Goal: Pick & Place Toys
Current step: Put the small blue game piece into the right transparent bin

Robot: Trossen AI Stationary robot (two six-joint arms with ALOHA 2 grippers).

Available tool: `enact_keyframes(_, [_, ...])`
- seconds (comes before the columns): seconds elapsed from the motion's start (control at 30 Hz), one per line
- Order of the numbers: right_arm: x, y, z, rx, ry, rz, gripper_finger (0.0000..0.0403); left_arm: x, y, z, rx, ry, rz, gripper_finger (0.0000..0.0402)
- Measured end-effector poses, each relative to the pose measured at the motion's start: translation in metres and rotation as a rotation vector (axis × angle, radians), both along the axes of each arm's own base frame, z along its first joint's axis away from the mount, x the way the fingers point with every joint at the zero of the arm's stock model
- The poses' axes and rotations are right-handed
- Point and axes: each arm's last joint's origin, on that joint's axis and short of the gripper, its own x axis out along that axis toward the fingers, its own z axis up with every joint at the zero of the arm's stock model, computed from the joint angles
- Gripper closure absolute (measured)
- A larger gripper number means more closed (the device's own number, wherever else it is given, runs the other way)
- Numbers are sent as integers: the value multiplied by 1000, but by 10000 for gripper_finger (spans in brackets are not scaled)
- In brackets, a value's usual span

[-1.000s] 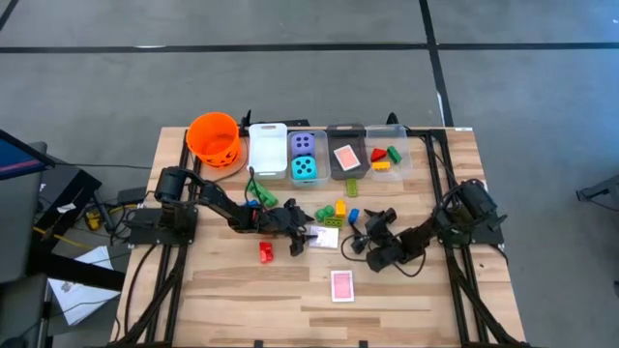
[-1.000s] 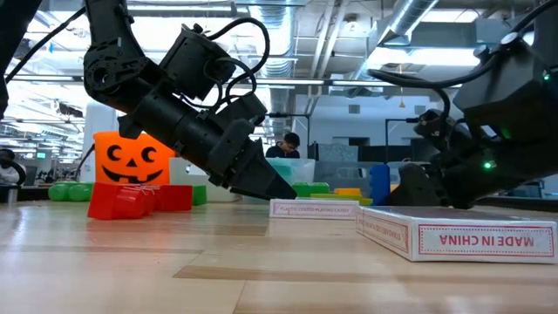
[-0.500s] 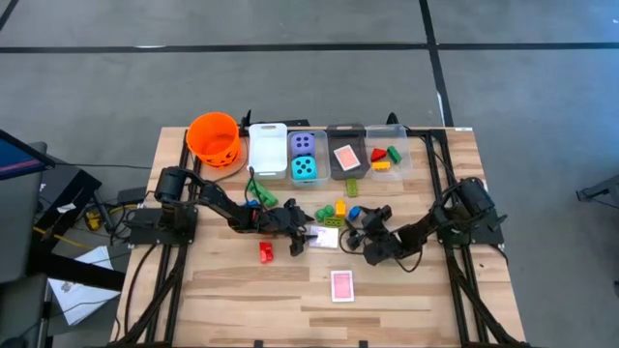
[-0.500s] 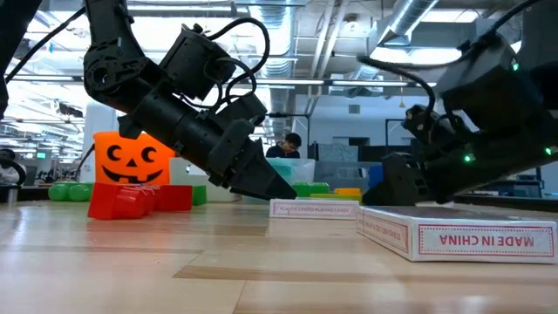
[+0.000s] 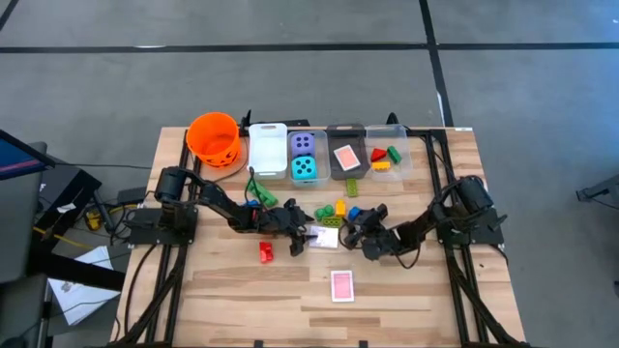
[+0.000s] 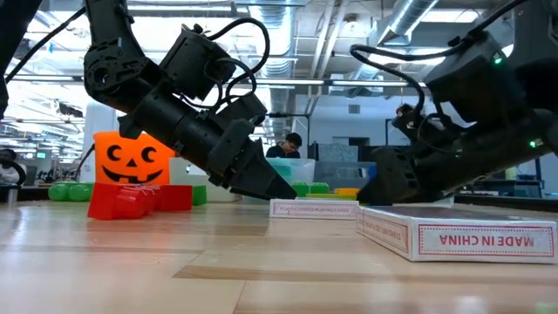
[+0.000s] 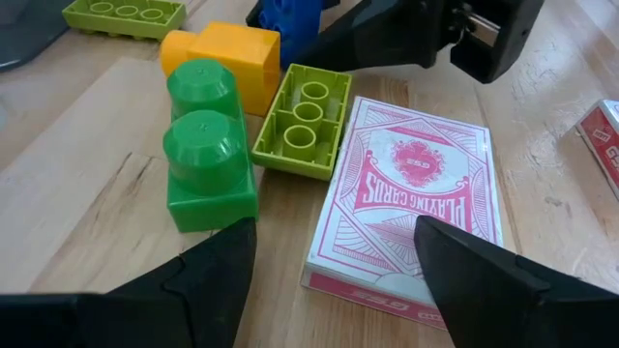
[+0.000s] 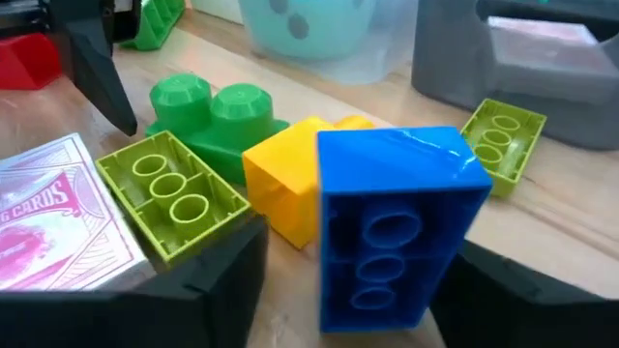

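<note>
Pink-backed card boxes are the easiest things for us to find: one card box lies near the table's middle, and a second card box sits well apart at about six o'clock from it. We see the left gripper lying low at the first box's nine o'clock edge, its fingers spread wide with that box's near end between them, apart from its sides as far as we can tell. In the left wrist view the box lies flat, with a lime brick touching its side, a green brick just beyond that, and a yellow brick behind.

We find the right gripper at the first box's three o'clock side, reaching in toward the brick cluster. Its fingers stand apart with a blue brick between them; we cannot tell whether they touch it. The blue brick stands beside the yellow brick.

A red brick rests alone at about seven o'clock from the left gripper. At twelve o'clock, along the far edge, we see an orange bucket and a row of bins: one holds a purple die and a teal die, one a card, one more bricks.
</note>
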Motion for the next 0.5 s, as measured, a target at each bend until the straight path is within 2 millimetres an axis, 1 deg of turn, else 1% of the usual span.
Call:
enact_keyframes(0.17, [0, -1, 0, 3, 0, 0, 268, 0, 0, 0, 0, 0, 0, 128])
enact_keyframes(0.4, [-1, 6, 2, 5, -28, 12, 267, 0, 0, 0, 1, 0, 1, 128])
enact_keyframes(0.5, [0, 10, 12, -14, -87, -12, 267, 0, 0, 0, 2, 0, 4, 128])
